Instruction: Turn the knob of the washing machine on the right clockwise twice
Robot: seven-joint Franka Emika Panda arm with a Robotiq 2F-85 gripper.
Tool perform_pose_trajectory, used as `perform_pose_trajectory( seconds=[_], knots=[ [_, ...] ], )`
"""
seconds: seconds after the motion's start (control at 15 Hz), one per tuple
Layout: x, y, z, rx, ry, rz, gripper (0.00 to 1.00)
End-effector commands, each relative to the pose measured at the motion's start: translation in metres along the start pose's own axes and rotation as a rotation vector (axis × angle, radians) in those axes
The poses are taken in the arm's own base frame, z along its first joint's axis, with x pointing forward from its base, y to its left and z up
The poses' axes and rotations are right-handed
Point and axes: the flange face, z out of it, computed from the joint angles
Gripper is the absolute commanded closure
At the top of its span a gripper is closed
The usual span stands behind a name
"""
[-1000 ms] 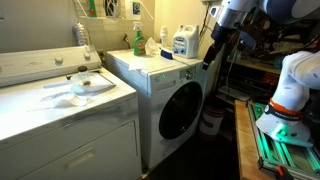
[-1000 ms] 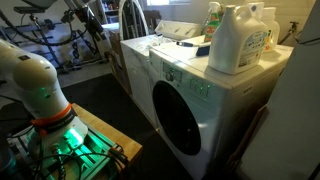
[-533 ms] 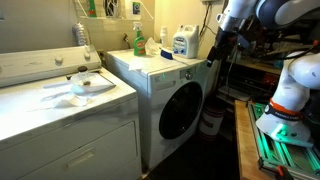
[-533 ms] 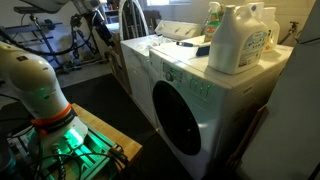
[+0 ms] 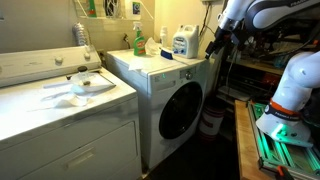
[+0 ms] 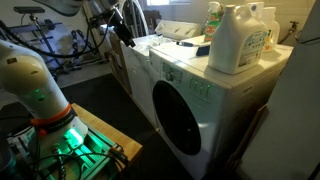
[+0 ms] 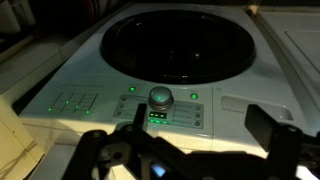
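Note:
The washing machine [image 5: 150, 88] is a white front-loader with a dark round door, seen in both exterior views [image 6: 232, 112]. In the wrist view its picture stands inverted: the door [image 7: 178, 45] is above the control strip, and the knob [image 7: 160, 97] is a small grey dial with green lights beside it. My gripper [image 7: 200, 125] is open and empty, its dark fingers [image 7: 130, 118] apart in front of the strip, just short of the knob. In the exterior views the gripper [image 5: 215, 45] [image 6: 125, 28] hangs in the air off the machine's front top edge.
A white top-loader [image 5: 60, 115] with a plate [image 5: 88, 85] stands beside the front-loader. Detergent bottles [image 5: 182, 42] [image 6: 240, 40] and a green bottle [image 5: 138, 40] sit on the front-loader's top. The robot base [image 5: 285, 100] [image 6: 35, 85] stands on a green-lit stand.
The arm has swung the gripper closer to the front-loader's front top edge; it is open throughout. Nothing else has moved.

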Motion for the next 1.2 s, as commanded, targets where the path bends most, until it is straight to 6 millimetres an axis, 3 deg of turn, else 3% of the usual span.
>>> perform_pose_trajectory(
  seconds=[0.0,0.13,0.2,0.33,0.6,1.13],
  knots=[
    [0.017,0.011,0.046,-0.006,-0.009,-0.014,0.0],
    [0.023,0.018,0.076,-0.038,0.001,0.022,0.0],
    [0.019,0.013,0.045,-0.01,0.008,0.01,0.0],
    [0.023,0.019,0.068,-0.021,-0.005,0.018,0.0],
    [0.025,0.018,0.076,-0.022,-0.014,0.018,0.0],
    [0.046,0.042,0.133,-0.058,-0.145,0.05,0.0]
  ],
)
